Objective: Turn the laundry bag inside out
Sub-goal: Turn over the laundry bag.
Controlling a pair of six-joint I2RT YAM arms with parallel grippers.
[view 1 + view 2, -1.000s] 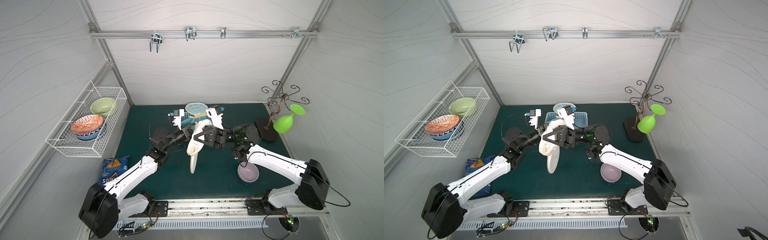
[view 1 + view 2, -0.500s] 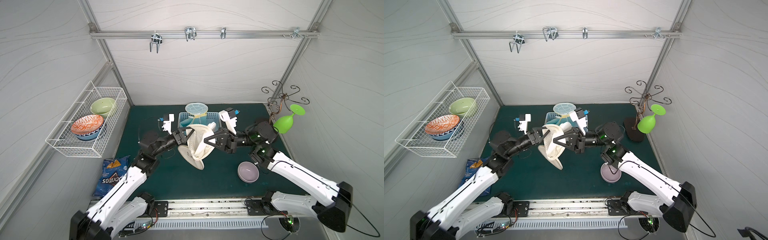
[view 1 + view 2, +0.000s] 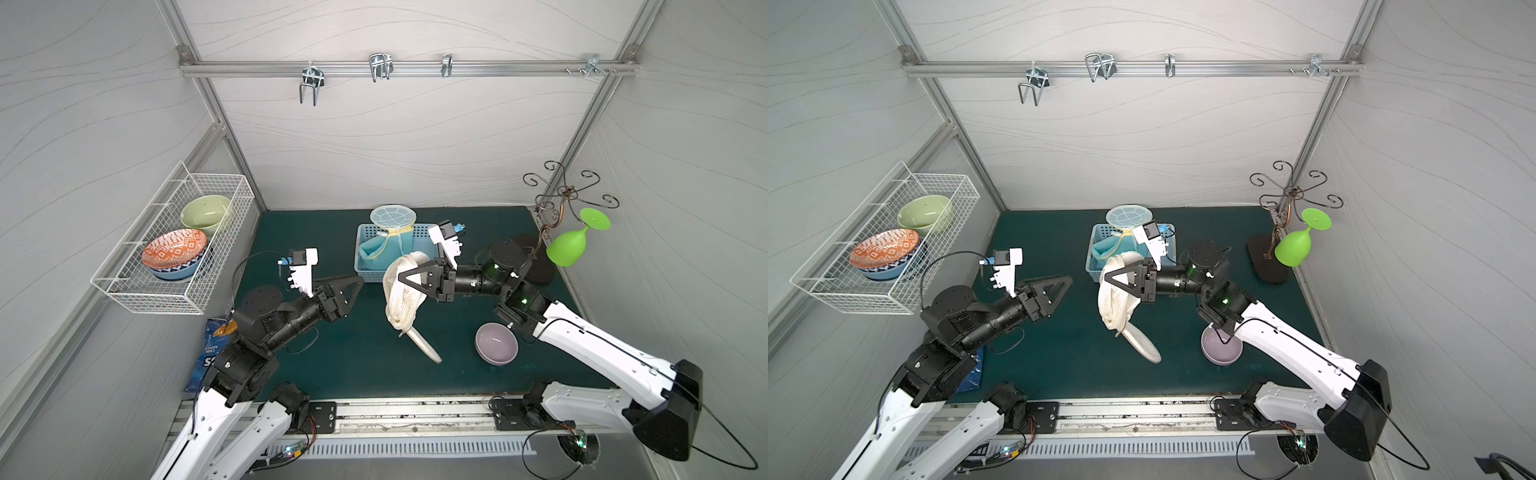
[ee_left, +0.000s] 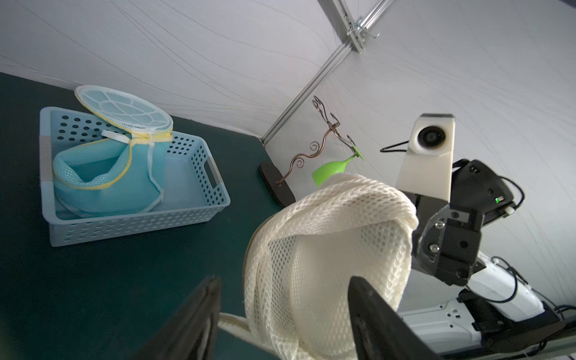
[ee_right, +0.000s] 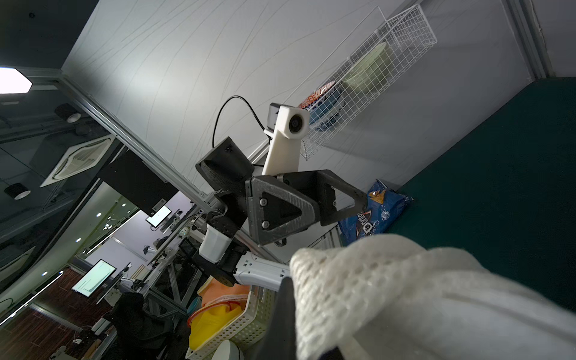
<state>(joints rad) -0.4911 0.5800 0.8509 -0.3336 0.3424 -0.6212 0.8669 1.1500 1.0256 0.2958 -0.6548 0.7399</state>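
Observation:
The laundry bag (image 3: 401, 297) is white mesh and hangs bunched from my right gripper (image 3: 405, 278), which is shut on its upper folds. Its flat round end (image 3: 422, 343) slants down to the green mat. Both top views show this, the bag (image 3: 1115, 301) under the right gripper (image 3: 1113, 276). My left gripper (image 3: 351, 291) is open and empty, a short way to the left of the bag and not touching it. In the left wrist view the bag (image 4: 327, 249) fills the space beyond the open left gripper (image 4: 283, 280). In the right wrist view the mesh (image 5: 389, 290) covers most of the right gripper (image 5: 311, 311).
A blue perforated basket (image 3: 365, 266) with a blue mesh bag (image 3: 386, 245) stands just behind the white bag. A purple bowl (image 3: 496, 344) sits under the right arm. At the right are a wire stand and a green glass (image 3: 567, 247), at the left a chips bag (image 3: 212, 353) and a wall basket (image 3: 174, 245).
My left gripper has opened, let go of the bag and drawn back to the left. The right gripper has kept its hold; the bag now hangs from it alone.

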